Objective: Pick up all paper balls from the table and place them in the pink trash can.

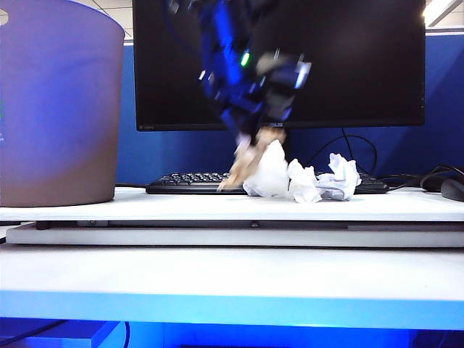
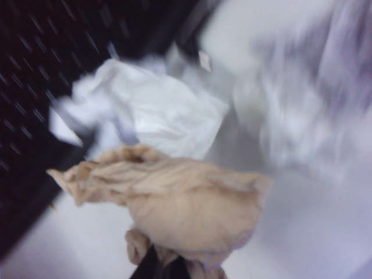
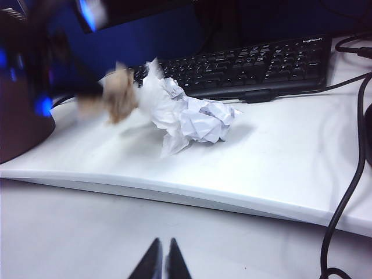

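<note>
My left gripper (image 1: 254, 143) hangs over the middle of the table (image 1: 217, 206), blurred, and is shut on a tan paper ball (image 1: 243, 168). In the left wrist view the dark jaws of the left gripper (image 2: 165, 268) pinch the near end of the tan paper ball (image 2: 186, 203). White paper balls (image 1: 270, 174) (image 1: 341, 177) lie bunched just beside it, in front of the keyboard. The pink trash can (image 1: 58, 109) stands at the far left. My right gripper (image 3: 163, 251) rests low over the near table edge, fingers together, holding nothing, well short of the white paper balls (image 3: 197, 116).
A black keyboard (image 1: 188, 181) and a monitor (image 1: 348, 65) stand behind the paper balls. Black cables (image 3: 349, 174) and a dark mouse (image 1: 453, 190) lie at the right. The table sits as a raised white board on a lower desk (image 1: 217, 275).
</note>
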You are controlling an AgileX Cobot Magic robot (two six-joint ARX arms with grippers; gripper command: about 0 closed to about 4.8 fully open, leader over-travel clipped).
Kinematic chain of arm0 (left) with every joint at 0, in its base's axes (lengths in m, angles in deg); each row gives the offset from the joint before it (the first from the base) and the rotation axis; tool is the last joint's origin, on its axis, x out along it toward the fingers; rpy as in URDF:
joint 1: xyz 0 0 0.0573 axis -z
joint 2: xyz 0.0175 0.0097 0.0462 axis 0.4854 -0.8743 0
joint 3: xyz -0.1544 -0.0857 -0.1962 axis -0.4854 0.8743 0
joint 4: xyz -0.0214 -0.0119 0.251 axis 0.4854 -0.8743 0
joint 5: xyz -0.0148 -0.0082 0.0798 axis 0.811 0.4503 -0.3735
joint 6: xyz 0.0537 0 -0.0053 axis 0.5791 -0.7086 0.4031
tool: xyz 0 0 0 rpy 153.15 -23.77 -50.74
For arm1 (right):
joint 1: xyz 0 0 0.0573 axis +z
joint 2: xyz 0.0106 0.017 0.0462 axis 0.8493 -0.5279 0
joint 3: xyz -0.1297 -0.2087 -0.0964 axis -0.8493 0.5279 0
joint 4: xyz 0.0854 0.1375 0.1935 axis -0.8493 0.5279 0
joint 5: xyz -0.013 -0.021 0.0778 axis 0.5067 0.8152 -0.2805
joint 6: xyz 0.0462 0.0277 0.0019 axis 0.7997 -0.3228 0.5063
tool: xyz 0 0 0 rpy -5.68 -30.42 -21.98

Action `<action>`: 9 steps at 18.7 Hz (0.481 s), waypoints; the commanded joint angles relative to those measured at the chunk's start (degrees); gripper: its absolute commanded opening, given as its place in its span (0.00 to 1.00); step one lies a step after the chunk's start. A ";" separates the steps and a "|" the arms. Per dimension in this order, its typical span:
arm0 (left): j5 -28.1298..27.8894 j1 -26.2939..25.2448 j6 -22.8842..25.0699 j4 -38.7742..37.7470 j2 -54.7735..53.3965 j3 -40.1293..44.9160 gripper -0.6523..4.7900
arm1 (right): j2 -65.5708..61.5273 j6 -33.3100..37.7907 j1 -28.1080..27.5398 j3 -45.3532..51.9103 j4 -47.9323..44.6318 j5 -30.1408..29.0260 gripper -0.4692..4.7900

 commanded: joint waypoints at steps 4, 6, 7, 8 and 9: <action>-0.66 0.13 -0.28 -2.43 1.81 -12.70 0.11 | 0.09 0.20 -0.02 0.42 -1.16 0.61 0.13; -5.42 0.07 1.20 -5.09 2.75 -17.40 0.11 | 0.09 0.20 0.00 0.42 -1.57 0.74 0.13; -8.96 0.04 2.91 -6.38 3.48 -19.37 0.11 | 0.09 0.20 0.00 0.42 -1.60 0.79 0.13; -12.79 0.04 4.50 -7.85 4.44 -20.85 0.11 | 0.09 0.20 -0.02 0.42 -1.62 0.76 0.13; -15.45 0.04 4.66 -9.70 5.51 -21.90 0.11 | 0.09 0.22 -0.02 0.42 -1.64 0.74 0.13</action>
